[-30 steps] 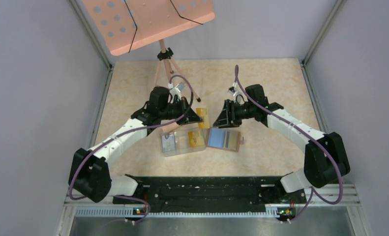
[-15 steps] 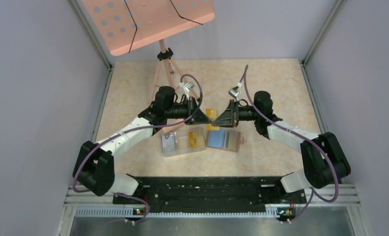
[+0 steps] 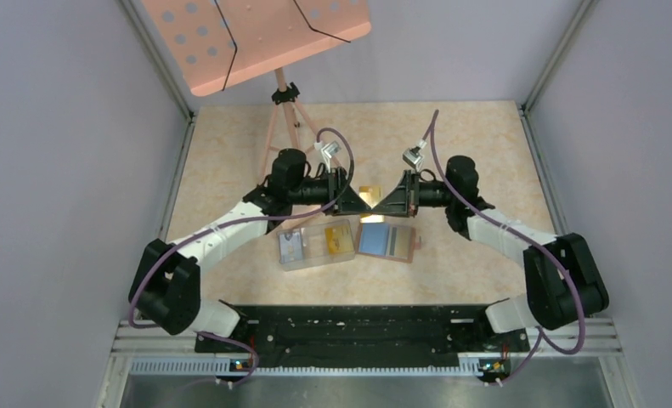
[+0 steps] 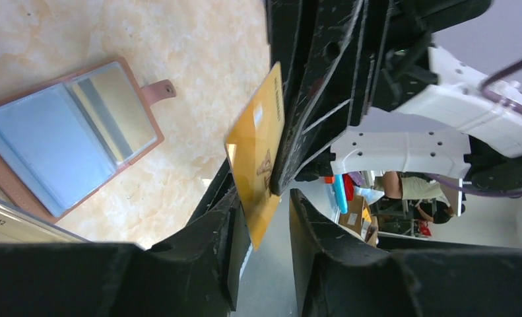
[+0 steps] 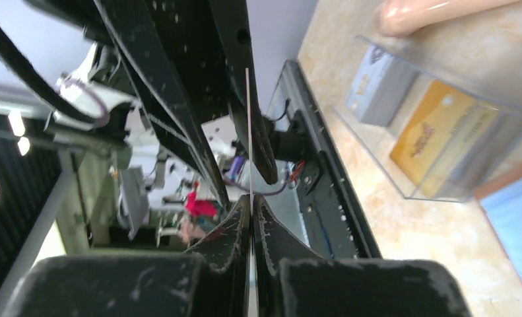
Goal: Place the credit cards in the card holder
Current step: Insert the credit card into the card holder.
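One yellow-orange credit card (image 3: 368, 193) hangs in the air between the two grippers, above the table behind the card holder. My right gripper (image 3: 389, 197) is shut on it; in the right wrist view the card (image 5: 248, 132) shows edge-on, pinched between the jaws (image 5: 252, 201). My left gripper (image 4: 266, 198) is open around the card's (image 4: 255, 152) other end, with a gap on one side. The brown card holder (image 3: 387, 240) lies open on the table, blue sleeves up (image 4: 66, 132). More credit cards, grey-blue (image 5: 377, 86) and yellow (image 5: 433, 132), sit in a clear box (image 3: 315, 246).
A pink perforated music stand (image 3: 256, 38) on a tripod stands at the back left, its legs just behind the left arm. Grey walls close in both sides. The black rail (image 3: 349, 327) with the arm bases runs along the near edge.
Both grippers rose and met over the table. My right gripper closed on the yellow card, and my left gripper, which held it, opened.
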`<action>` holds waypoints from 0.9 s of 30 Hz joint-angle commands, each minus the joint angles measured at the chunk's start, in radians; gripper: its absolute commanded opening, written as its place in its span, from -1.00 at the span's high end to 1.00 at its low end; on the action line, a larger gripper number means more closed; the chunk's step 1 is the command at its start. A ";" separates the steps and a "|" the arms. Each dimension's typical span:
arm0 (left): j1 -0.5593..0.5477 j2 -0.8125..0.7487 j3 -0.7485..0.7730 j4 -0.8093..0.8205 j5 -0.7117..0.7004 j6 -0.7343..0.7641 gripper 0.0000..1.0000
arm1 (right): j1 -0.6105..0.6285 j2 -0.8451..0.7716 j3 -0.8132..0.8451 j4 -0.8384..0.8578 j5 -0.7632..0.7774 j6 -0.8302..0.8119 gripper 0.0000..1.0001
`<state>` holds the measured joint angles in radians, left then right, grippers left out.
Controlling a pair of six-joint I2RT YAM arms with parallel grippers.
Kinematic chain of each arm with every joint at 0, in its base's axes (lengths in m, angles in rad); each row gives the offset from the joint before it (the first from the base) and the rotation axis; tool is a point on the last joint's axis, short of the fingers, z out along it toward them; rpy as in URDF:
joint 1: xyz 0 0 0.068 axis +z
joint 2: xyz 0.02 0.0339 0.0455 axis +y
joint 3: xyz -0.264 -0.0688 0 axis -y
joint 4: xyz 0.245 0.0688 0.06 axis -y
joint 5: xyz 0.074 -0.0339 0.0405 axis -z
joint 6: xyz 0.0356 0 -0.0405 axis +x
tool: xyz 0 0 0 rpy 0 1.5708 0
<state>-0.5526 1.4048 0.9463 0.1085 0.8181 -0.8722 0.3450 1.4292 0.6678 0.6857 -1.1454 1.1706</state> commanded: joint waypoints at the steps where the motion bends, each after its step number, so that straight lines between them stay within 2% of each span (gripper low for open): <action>1: -0.007 0.052 0.049 -0.016 -0.044 0.022 0.26 | -0.050 -0.096 0.130 -0.610 0.144 -0.432 1.00; 3: -0.012 0.086 0.090 -0.093 -0.106 0.054 0.24 | -0.088 -0.113 0.133 -0.728 0.193 -0.509 1.00; 7: -0.051 0.202 0.270 -0.418 -0.341 0.166 0.22 | -0.198 -0.142 0.078 -0.809 0.234 -0.539 1.00; 14: -0.100 0.466 0.574 -0.728 -0.506 0.236 0.15 | -0.246 -0.152 0.059 -0.955 0.322 -0.616 1.00; 22: -0.135 0.701 0.803 -0.901 -0.610 0.263 0.04 | -0.249 -0.110 0.054 -0.978 0.343 -0.628 1.00; 27: -0.138 0.709 0.777 -0.929 -0.698 0.285 0.04 | -0.248 -0.099 0.060 -1.012 0.362 -0.658 1.00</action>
<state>-0.6888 2.1368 1.7039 -0.7490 0.2176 -0.6239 0.1017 1.3197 0.7128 -0.2996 -0.8066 0.5568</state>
